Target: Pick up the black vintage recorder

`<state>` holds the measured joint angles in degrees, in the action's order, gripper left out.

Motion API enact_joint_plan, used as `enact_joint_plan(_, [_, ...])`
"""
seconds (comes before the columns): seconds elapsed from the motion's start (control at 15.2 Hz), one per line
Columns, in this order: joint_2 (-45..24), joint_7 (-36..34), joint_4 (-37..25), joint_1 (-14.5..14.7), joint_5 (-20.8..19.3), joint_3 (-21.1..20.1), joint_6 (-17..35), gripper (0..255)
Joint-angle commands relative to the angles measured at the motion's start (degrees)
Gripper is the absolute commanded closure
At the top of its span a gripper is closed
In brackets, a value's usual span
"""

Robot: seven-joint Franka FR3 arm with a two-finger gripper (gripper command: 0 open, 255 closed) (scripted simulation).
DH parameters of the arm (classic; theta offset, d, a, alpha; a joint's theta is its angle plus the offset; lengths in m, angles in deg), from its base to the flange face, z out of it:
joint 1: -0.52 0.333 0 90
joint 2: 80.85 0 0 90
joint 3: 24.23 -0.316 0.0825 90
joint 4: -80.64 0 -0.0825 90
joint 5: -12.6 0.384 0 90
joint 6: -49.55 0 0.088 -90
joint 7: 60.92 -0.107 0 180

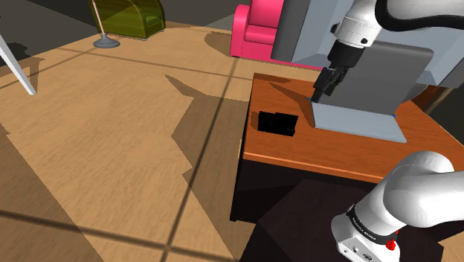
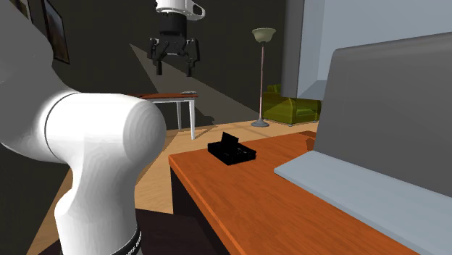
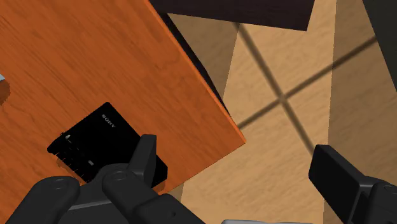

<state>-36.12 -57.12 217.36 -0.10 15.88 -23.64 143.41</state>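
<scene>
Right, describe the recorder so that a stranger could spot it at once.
Find the orange-brown wooden table. A grey open laptop lies on it, and the recorder sits apart from that, near the table's edge. It is a small, flat black box, the only black thing on the tabletop.

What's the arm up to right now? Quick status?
Gripper open, empty, high above the table. Black recorder flat near the edge, untouched. Grey laptop stands apart.

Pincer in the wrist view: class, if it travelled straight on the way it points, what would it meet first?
Likely the black recorder or the orange-brown table near its edge; the open pincer straddles that edge, one side over the wooden floor. It hangs high, so depth is unclear.
</scene>
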Motion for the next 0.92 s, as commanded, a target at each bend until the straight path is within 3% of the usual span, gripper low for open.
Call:
enact_joint_plan(0.0, [0.0,0.0,0.0,0.0,0.0,0.0,0.0,0])
enact_joint_plan(0.46, [-12.1,16.2,-0.4,2.0,-1.7,8.4,9.2,0])
enact_joint_plan(0.86, [-25.6,30.5,-4.8,4.2,-0.1,14.2,15.5,0])
